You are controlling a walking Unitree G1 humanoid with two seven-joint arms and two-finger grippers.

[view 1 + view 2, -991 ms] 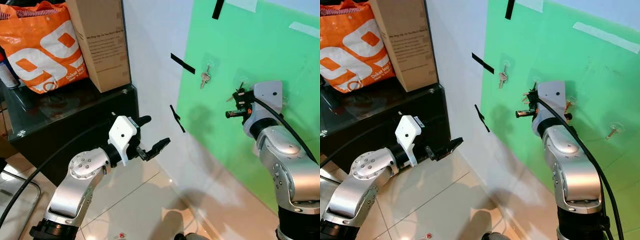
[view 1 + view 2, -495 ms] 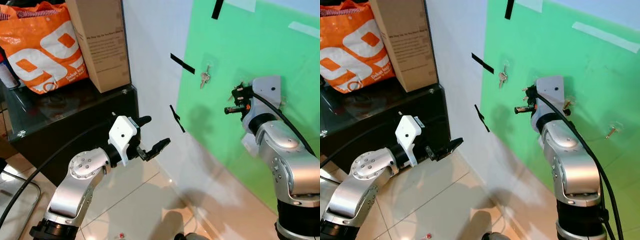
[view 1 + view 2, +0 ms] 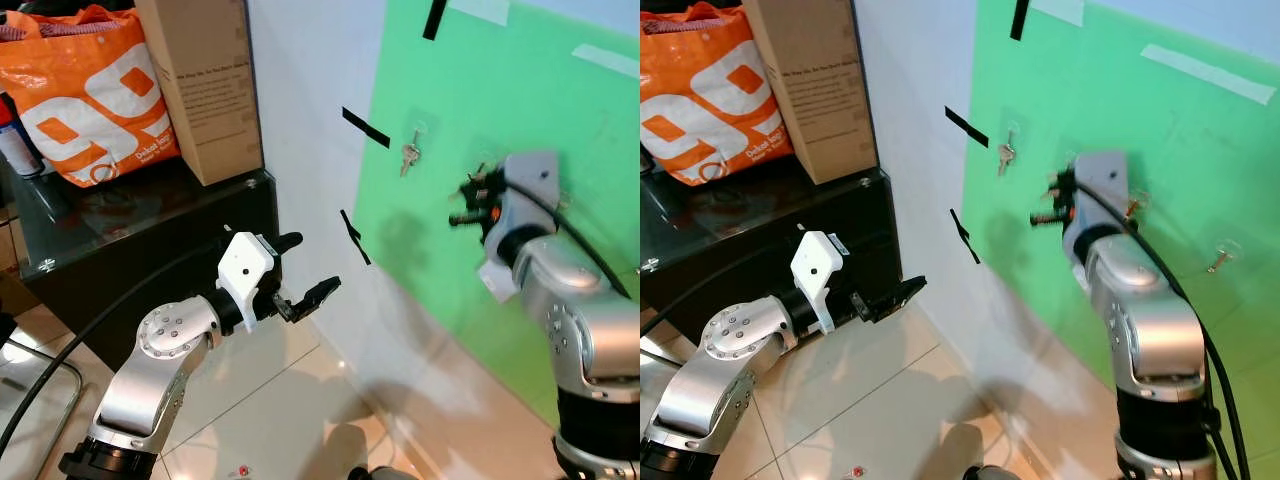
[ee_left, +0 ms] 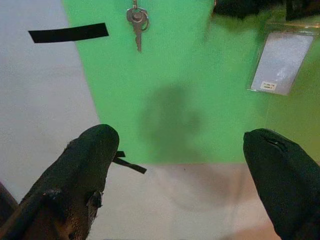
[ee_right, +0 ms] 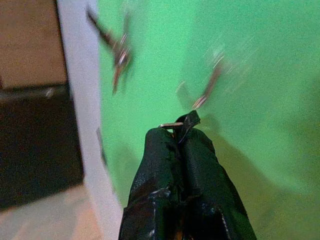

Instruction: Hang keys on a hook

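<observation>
A set of keys hangs from a clear hook high on the green board; the left wrist view shows the keys too. My right gripper is raised close to the board, right of and slightly below that hook, and is blurred. Its fingers are pressed shut, with a thin metal key ring pinched at the tips. More clear hooks sit further right on the board. My left gripper hangs low by the cabinet, open and holding nothing.
A black glass-topped cabinet stands at the left, carrying an orange bag and a cardboard box. Black tape strips mark the white wall. A pale label hangs on the board. Tiled floor lies below.
My right gripper has barely moved, and is now motion-blurred. The left arm has stayed where it was.
</observation>
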